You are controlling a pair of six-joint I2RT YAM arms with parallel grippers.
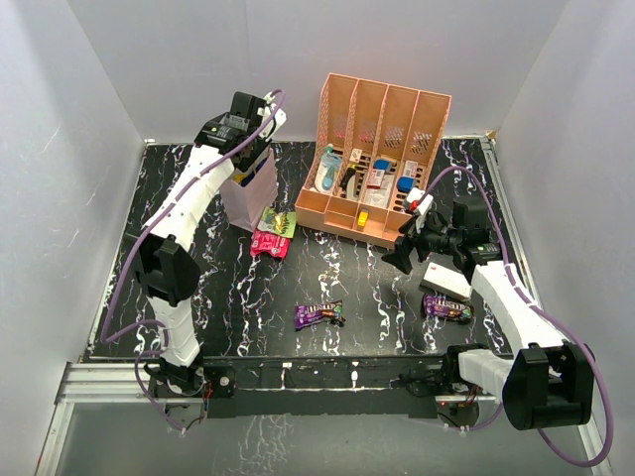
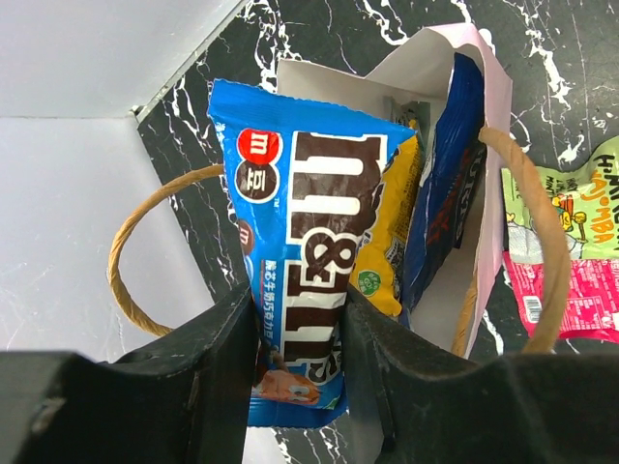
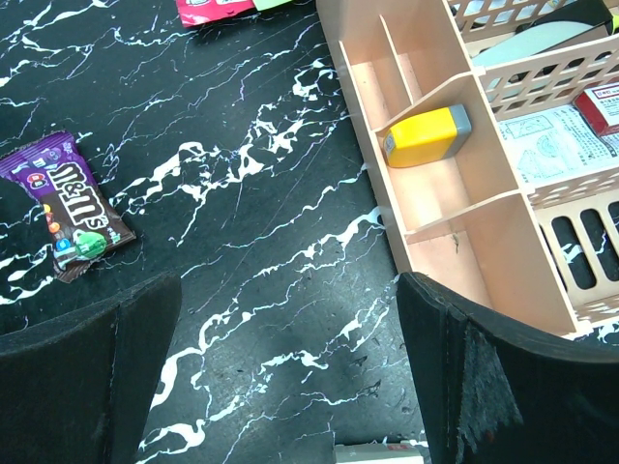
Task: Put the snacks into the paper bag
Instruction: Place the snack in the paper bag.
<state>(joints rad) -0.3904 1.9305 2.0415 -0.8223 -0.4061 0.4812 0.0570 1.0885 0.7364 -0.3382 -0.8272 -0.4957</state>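
My left gripper (image 1: 243, 127) hangs over the open top of the pale pink paper bag (image 1: 250, 190) at the back left. In the left wrist view the gripper (image 2: 300, 367) is opening around a blue M&M's packet (image 2: 300, 242), upright with its far end at the bag's mouth (image 2: 488, 106). A yellow packet (image 2: 387, 251) and a large blue crisp bag (image 2: 445, 184) stand inside. A green packet (image 1: 281, 222) and a pink packet (image 1: 268, 243) lie beside the bag. Two purple wrappers (image 1: 319, 315) (image 1: 446, 307) lie nearer. My right gripper (image 1: 402, 253) is open and empty above the table. No clear-silver packet shows.
The peach slotted rack (image 1: 382, 149) with bottles and cartons stands at the back centre-right, close to my right gripper; its front trays (image 3: 455, 193) hold a yellow item (image 3: 423, 135). A white box (image 1: 444, 281) lies under my right arm. White walls enclose the table.
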